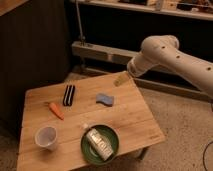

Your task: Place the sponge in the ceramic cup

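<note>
1. My claw (120,79) hangs in the air over the desk's (135,125) far edge, close to the far right corner. The arm comes in from the right.
2. Claw state: spread wide, nothing between the fingers as far as I can see. It touches nothing on the desk.
3. The sponge (105,99) lies flat on the desk, right of centre and toward the far edge. It sits nearer the camera than my claw and apart from it.
4. The ceramic cup (46,137) stands upright by the near left corner, mouth up. I see nothing in it, though the inside isn't fully visible.
5. Sponge and cup are well apart, roughly on a diagonal across the desk.
6. Between them or near that line:
   - the carrot (56,110), left of centre
   - the striped block (69,95), toward the far edge
   - the green plate (100,145) with a box (99,143) on it, at the near edge, just right of the cup
7. Progress, my judgement: the goal state is not there, since the sponge is on the wood and not in the cup.
8. Left to do:
   - bring the claw down and toward the camera onto the sponge and close on it
   - lift the sponge and carry it to the near left corner
   - release it over the cup's mouth
9. Watch-outs:
   - the sponge is flat and soft, so the fingers have to get low to the wood
   - the cup is small and light-looking, so a nudge could tip it
</note>
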Action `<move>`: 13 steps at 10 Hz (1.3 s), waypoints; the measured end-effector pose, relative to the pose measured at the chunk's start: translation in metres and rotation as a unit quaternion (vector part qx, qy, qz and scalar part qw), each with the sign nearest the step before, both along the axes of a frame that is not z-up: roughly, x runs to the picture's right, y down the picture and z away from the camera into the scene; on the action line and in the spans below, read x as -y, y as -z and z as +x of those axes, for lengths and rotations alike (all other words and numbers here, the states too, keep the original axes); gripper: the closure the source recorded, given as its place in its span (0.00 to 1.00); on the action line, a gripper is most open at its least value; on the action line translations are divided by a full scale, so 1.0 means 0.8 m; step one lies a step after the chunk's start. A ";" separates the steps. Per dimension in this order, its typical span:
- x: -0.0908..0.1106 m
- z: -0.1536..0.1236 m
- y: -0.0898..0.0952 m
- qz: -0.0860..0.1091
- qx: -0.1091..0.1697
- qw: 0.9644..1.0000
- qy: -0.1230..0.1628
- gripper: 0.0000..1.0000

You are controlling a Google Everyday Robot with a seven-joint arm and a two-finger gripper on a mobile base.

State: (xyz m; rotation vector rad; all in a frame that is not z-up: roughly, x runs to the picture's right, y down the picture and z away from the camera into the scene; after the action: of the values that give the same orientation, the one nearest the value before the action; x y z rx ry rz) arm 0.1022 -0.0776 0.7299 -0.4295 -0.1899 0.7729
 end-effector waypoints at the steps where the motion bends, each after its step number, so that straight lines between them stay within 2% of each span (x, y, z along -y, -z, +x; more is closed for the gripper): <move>1: 0.004 0.001 -0.013 0.007 0.007 0.999 0.031 0.20; 2: 0.005 -0.002 -0.017 0.009 0.010 0.999 0.041 0.20; 6: 0.004 -0.003 -0.018 0.012 0.012 0.999 0.048 0.20; 8: -0.013 -0.015 -0.030 0.030 0.026 0.996 0.075 0.20; 10: -0.046 -0.027 -0.053 0.065 0.042 0.992 0.101 0.20; 11: -0.060 -0.034 -0.063 0.074 0.052 0.990 0.108 0.20; 13: -0.069 -0.053 -0.074 0.081 0.075 0.987 0.119 0.20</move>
State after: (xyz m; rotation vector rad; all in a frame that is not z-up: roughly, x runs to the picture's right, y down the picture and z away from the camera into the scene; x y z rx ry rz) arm 0.0595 -0.0228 0.7889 -0.3487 -0.3337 0.4864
